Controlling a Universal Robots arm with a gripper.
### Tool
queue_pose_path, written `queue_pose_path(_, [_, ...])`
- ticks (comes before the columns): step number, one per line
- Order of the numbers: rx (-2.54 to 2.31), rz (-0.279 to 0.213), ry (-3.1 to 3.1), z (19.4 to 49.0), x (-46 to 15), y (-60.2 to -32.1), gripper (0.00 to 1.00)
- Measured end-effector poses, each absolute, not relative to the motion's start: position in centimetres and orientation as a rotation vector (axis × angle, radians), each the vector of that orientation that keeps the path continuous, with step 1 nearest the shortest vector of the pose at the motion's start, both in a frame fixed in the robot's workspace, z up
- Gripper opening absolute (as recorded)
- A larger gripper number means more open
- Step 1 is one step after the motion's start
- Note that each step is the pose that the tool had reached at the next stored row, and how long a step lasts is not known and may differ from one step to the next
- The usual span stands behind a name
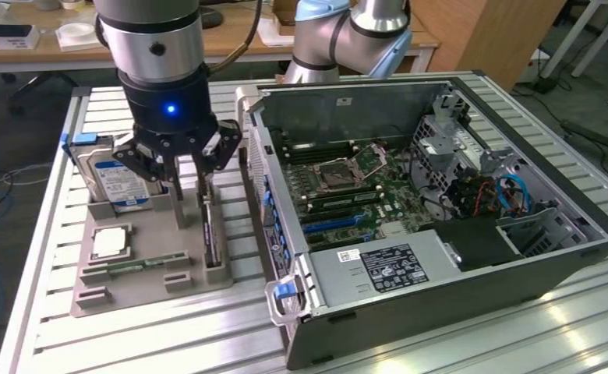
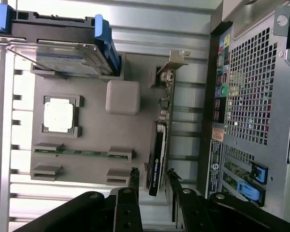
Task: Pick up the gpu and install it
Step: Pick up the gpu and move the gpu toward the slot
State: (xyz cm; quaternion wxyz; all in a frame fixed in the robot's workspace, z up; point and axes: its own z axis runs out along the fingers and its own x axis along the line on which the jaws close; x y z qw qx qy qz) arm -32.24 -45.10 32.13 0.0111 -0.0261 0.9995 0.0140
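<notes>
We see the gpu [image 2: 159,140] standing on edge in the gray tray [image 2: 87,130], along the tray edge beside the computer case [image 2: 251,96]. Its long axis runs parallel to that edge, bracket toward the hard drive [image 2: 58,60] end. The gripper [image 2: 152,175] has its fingers spread, straddling the opposite end.

Grey tray [image 1: 148,292] on slatted table [image 1: 553,327] holds HDD [image 1: 117,183] w/ blue label upright at far end, CPU [image 1: 110,241] flat mid-tray, RAM stick [image 1: 132,266] just beside it, w/ open PC case [image 1: 471,288] alongside on exterior view's right, mobo [image 1: 346,195] & PSU [image 1: 382,265] inside.
</notes>
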Motion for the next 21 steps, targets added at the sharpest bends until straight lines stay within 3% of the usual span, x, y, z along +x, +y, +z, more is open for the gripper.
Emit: queue_pose_path(21, [-0.025,0.043,3.118,31.0,-32.1,-45.3,0.35])
